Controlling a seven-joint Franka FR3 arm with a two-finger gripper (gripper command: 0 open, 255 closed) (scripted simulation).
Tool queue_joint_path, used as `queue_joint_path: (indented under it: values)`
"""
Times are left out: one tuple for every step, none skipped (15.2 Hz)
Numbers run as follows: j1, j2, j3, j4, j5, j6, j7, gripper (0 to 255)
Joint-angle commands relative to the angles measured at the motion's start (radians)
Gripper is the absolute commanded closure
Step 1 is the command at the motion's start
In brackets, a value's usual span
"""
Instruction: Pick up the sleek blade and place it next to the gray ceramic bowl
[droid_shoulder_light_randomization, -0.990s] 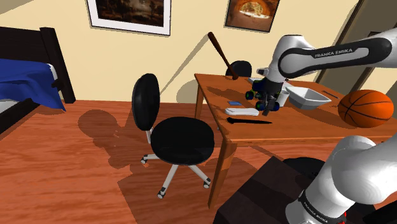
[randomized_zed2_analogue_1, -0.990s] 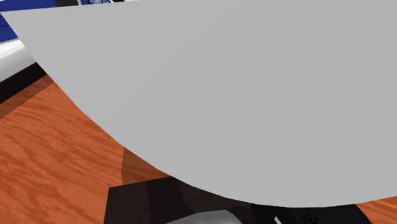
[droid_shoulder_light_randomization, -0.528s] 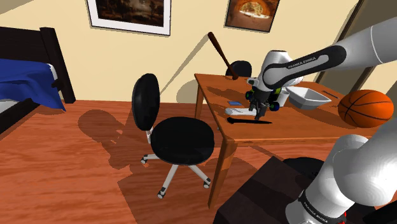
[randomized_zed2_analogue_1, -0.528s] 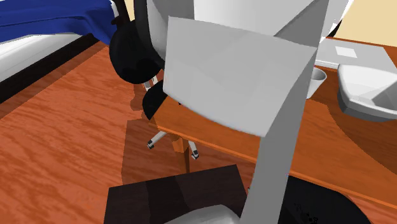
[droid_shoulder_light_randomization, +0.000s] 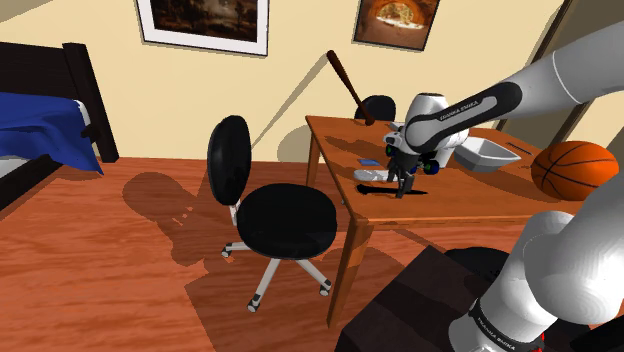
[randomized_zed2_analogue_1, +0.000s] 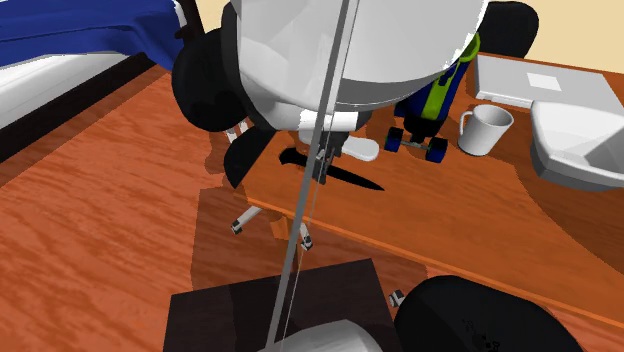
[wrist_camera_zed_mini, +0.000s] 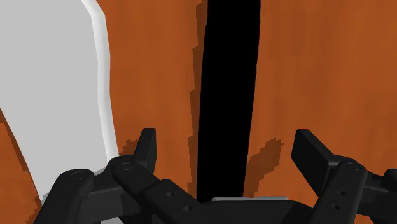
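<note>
gripper (wrist_camera_zed_mini: 227, 145) dropped lower over black knife (wrist_camera_zed_mini: 229, 76) | fingers wide apart, astride it | wooden desk (droid_shoulder_light_randomization: 470, 197) | wood floor (droid_shoulder_light_randomization: 120, 280), bed (droid_shoulder_light_randomization: 40, 125)

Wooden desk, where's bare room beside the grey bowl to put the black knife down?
Bare wood lies on the wooden desk between the black knife and the orange basketball, on the stand's side of the pale grey bowl. Beyond the knife it is crowded: flat white object, blue-and-green toy, white mug. The open black gripper straddles the knife.

1 knife (wrist_camera_zed_mini: 229, 95), 1 bowl (droid_shoulder_light_randomization: 486, 155), 1 mug (randomized_zed2_analogue_1: 484, 131), 2 pictures (droid_shoulder_light_randomization: 203, 20)
</note>
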Motion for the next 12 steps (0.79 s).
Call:
queue_joint_path:
  values:
    - [0.001,0.004,-0.001,-0.001,0.002,0.006,-0.001,0]
    - [0.001,0.004,-0.001,-0.001,0.002,0.006,-0.001,0]
    - [0.001,0.004,-0.001,-0.001,0.002,0.006,-0.001,0]
    - [0.001,0.004,-0.001,-0.001,0.002,0.006,-0.001,0]
    - [0.001,0.004,-0.001,-0.001,0.002,0.006,-0.001,0]
    - [0.001,0.004,-0.001,-0.001,0.002,0.006,-0.001,0]
    - [0.001,0.004,-0.001,-0.001,0.002,0.006,-0.001,255]
    - [0.001,0.004,-0.001,-0.001,0.002,0.006,-0.001,255]
    - [0.001,0.004,-0.001,-0.001,0.002,0.005,-0.002,255]
    - [0.001,0.005,-0.002,0.000,0.003,0.005,-0.003,255]
    - [0.001,0.005,-0.002,0.001,0.003,0.005,-0.003,255]
    - [0.001,0.006,-0.002,0.000,0.003,0.005,-0.003,255]
